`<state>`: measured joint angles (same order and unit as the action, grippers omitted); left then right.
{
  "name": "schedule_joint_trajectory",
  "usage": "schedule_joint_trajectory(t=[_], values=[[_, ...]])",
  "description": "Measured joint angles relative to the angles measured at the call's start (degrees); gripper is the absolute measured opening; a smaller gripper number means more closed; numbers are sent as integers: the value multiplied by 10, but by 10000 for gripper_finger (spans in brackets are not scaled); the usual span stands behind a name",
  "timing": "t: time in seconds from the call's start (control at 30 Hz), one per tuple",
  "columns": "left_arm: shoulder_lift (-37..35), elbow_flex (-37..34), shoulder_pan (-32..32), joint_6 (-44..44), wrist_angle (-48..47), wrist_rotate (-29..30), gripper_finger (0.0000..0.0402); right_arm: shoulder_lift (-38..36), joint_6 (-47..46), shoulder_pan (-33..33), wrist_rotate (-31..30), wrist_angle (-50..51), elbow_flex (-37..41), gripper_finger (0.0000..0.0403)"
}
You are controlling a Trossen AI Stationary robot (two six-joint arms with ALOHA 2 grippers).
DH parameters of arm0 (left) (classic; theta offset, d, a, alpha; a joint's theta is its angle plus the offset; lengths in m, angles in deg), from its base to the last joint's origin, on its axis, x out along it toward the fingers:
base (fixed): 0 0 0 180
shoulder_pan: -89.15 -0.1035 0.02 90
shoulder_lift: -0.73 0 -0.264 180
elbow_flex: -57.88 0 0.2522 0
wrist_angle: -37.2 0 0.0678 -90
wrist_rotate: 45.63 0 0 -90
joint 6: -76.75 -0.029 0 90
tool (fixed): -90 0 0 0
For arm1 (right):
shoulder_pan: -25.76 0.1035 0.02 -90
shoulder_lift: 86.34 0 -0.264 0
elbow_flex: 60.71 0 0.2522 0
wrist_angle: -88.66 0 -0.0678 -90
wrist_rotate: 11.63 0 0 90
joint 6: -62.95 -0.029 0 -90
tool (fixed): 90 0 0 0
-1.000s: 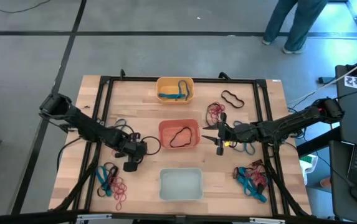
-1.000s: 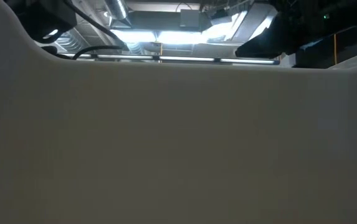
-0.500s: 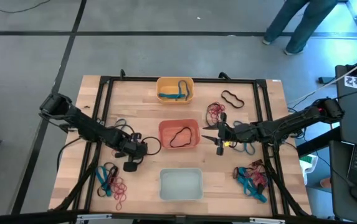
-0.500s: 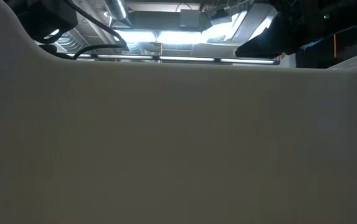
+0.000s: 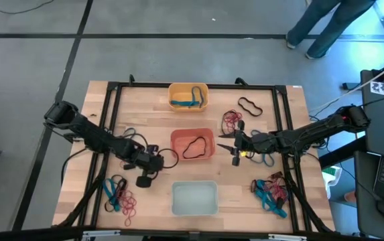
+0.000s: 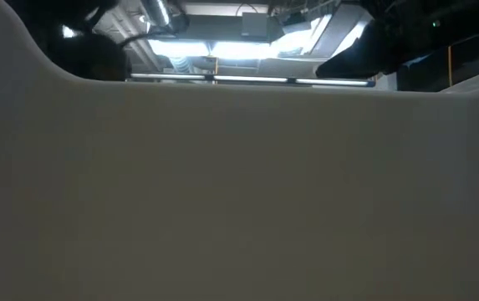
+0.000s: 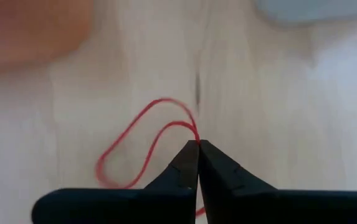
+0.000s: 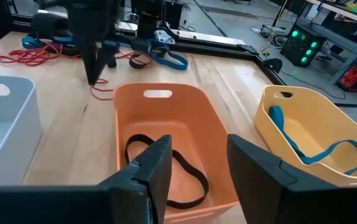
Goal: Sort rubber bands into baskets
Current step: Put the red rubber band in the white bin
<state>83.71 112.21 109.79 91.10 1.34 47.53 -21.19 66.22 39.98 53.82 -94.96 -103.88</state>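
The left gripper is pinching a thin red rubber band on the wooden surface; the right gripper is hanging spread. Next, probably lifting toward the pale whitish plastic basket.

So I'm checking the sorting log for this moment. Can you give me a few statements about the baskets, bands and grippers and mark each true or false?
1. The left gripper is shut on a red rubber band. True.
2. The red-orange basket holds a blue band. False: it holds a black rubber band.
3. The yellow-orange basket holds a blue-teal rubber band. True.
4. The right gripper is closed on a band. False: its fingers stand open and empty, over the red-orange basket's edge.
5. The whitish basket holds several red bands. False: no band shows in it.
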Motion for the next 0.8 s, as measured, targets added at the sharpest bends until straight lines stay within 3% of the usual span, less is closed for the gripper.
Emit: schedule_joint_trajectory(t=[0.43, 0.8], values=[[-1, 108, 0, -80, -100, 50, 2, 0, 0, 0, -1, 0, 0, 156], [-2, 179, 3, -113, -57, 68, 4, 0, 0, 0, 0, -5, 0, 156]])
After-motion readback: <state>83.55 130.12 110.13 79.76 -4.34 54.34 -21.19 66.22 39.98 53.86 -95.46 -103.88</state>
